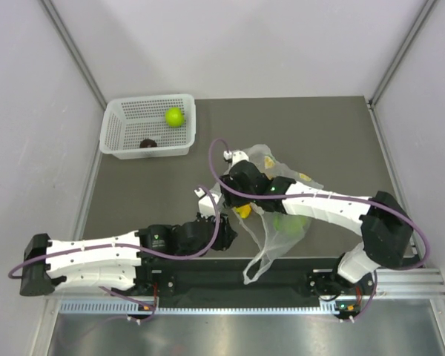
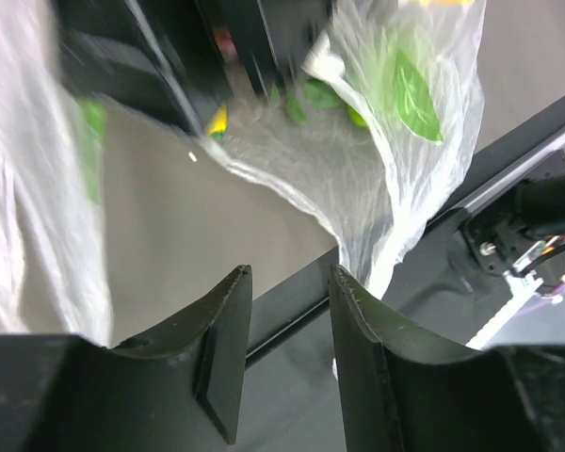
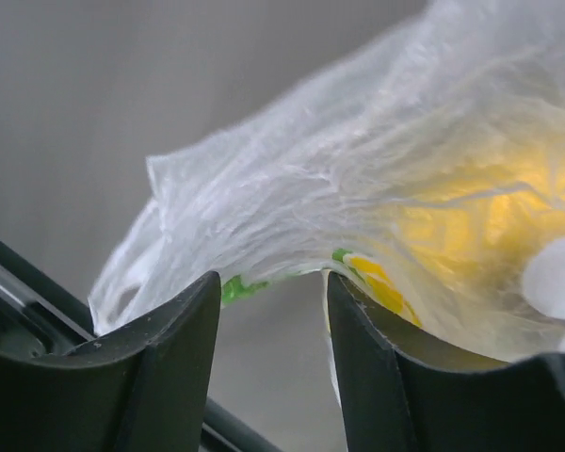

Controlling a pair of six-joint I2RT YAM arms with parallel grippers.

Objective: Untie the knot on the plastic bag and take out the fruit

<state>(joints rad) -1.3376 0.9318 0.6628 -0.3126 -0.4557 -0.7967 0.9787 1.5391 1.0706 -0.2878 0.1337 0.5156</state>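
You're past the halfway mark, by the look of it. I can't find a tied knot anywhere; one handle loop (image 1: 261, 259) hangs slack and open on the near side of the plastic bag (image 1: 271, 241), so I judge the untying done. A green apple (image 1: 174, 116) and a dark fruit (image 1: 147, 143) sit in the white basket (image 1: 119, 126), at the back left, beyond your left arm.

What's left is inside the bag: a yellow fruit (image 3: 480, 217) shows through the film just beyond your right pincer (image 3: 268, 363), and a green fruit (image 1: 288, 222) lies under that arm.

Your right pincer is spread, with the bag's edge draped across its tips but not pinched. Your left pincer (image 2: 284, 344) is spread too and holds nothing; the bag hangs ahead of it and to its right, over the worktop (image 1: 319, 133). You have yet to reach in for the remaining fruit.
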